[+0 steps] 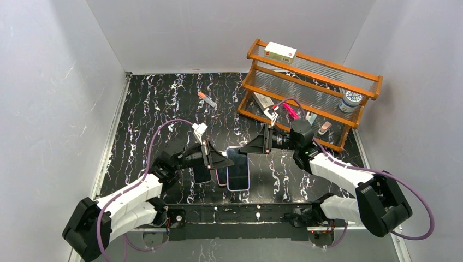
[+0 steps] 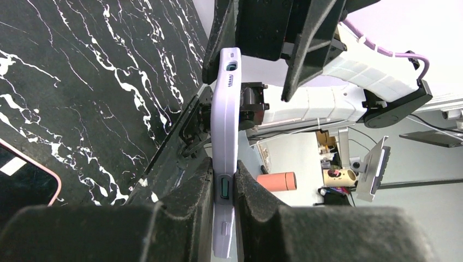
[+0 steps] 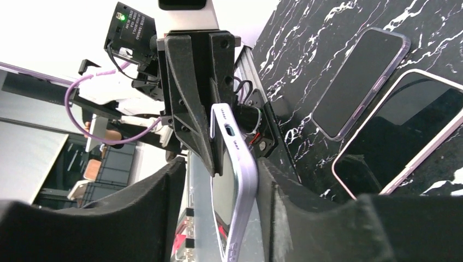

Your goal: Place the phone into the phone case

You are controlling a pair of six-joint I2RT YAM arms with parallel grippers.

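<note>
Over the table [image 1: 147,103] centre, our left claw [image 2: 223,177] pinches the lilac case [image 2: 224,120] on edge. Our right claw [image 3: 221,169] gapes wider around it. The phone [image 1: 238,170] lies flat at its six o'clock.

A lilac, soft-plastic phone case [image 2: 224,136] with rounded corners was held up off the table, pinched across its thin sides by the left gripper [image 2: 223,174]. Its far end sat between the spread fingers of the right gripper [image 3: 218,169], touching only one of them. Both wrist cameras saw it edge-on, with a port cut-out, a row of small holes and a teal side button along the edge. From above, the dark glossy face of a slim black phone [image 1: 238,170] filled its rim, lying roughly level.
</note>
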